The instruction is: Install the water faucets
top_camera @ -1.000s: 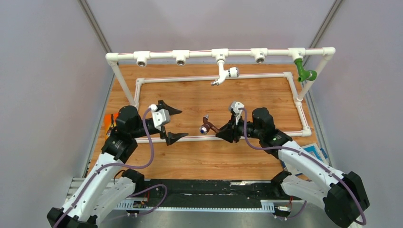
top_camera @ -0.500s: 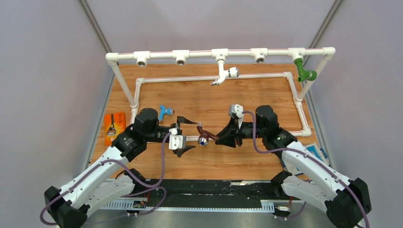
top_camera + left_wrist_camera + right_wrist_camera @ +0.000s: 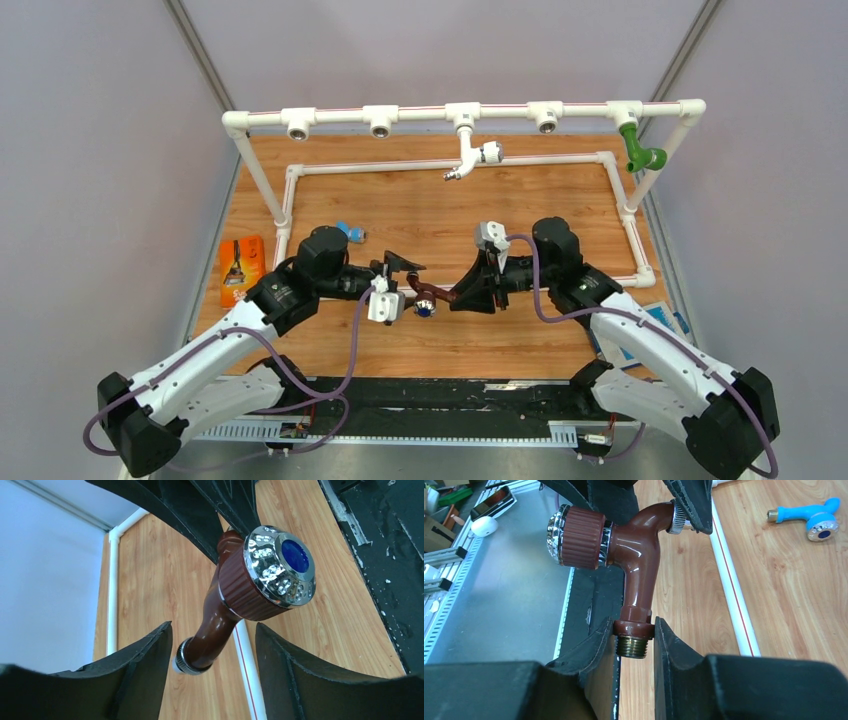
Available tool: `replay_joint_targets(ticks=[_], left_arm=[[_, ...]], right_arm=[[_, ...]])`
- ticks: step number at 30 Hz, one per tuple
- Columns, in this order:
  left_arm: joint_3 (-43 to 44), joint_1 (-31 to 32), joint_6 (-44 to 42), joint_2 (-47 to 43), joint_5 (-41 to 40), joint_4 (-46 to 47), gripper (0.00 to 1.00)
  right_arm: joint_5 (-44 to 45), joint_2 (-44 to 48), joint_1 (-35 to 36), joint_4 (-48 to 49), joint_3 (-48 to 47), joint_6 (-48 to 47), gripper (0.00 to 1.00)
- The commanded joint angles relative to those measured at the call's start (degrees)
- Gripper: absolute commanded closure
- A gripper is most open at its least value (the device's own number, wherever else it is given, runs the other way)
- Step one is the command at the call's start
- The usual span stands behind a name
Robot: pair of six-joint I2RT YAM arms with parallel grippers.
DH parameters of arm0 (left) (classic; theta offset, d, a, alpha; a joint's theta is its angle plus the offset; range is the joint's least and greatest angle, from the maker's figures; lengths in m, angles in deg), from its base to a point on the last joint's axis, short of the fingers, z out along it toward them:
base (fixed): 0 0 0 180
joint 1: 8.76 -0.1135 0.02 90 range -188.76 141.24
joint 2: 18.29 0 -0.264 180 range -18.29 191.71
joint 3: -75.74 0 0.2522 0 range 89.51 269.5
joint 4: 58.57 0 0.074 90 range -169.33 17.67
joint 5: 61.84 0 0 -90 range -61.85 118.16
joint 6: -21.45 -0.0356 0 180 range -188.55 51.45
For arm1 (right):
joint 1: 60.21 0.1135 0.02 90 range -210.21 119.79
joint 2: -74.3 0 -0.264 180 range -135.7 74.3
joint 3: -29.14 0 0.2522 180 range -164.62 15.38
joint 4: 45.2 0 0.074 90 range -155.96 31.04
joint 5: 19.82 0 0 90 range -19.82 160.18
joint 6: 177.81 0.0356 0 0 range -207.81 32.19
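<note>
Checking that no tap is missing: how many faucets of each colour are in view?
Dark brown plastic faucet: 1
Light blue plastic faucet: 1
White plastic faucet: 1
Green plastic faucet: 1
Total: 4

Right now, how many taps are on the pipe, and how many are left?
Two are on the pipe frame: the white faucet and the green faucet. The right pincer grips the brown faucet by its threaded end, and the left pincer stands open around its spout. The blue faucet lies on the table; three sockets are empty.
</note>
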Motion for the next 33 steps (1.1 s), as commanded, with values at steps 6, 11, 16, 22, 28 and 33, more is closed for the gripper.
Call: replay_joint_targets(ticks=[6, 11, 16, 22, 28, 33], left_arm=[[1.1, 1.2, -3.6, 0.0, -0.7, 0.8, 0.59], [0.7, 1.3, -3.5, -1.3, -1.3, 1.1, 0.90], [0.0, 1.3, 2.1, -2.5, -6.3, 3.1, 1.00], [0.0, 0.8, 22.9, -4.6, -23.2, 9.3, 1.00], [-1.2, -4.2, 51.9, -7.3, -37.5, 10.2, 1.00], [-3.6, -14.5, 73.4, -11.5, -38.5, 7.5, 1.00]], right_arm=[[-3.1, -2.1, 1.5, 1.2, -3.7, -2.2, 1.00], [-2.3, -2.6, 1.5, 1.2, -3.9, -2.2, 0.95], [3.6, -1.0, 1.4, 0.4, -3.8, -3.4, 0.30], [17.3, 2.3, 1.3, -4.5, -7.6, -4.9, 0.00], [27.0, 2.6, 1.4, -15.0, -16.6, -12.0, 0.00], [28.7, -1.9, 1.4, -22.3, -28.2, -16.7, 0.00]])
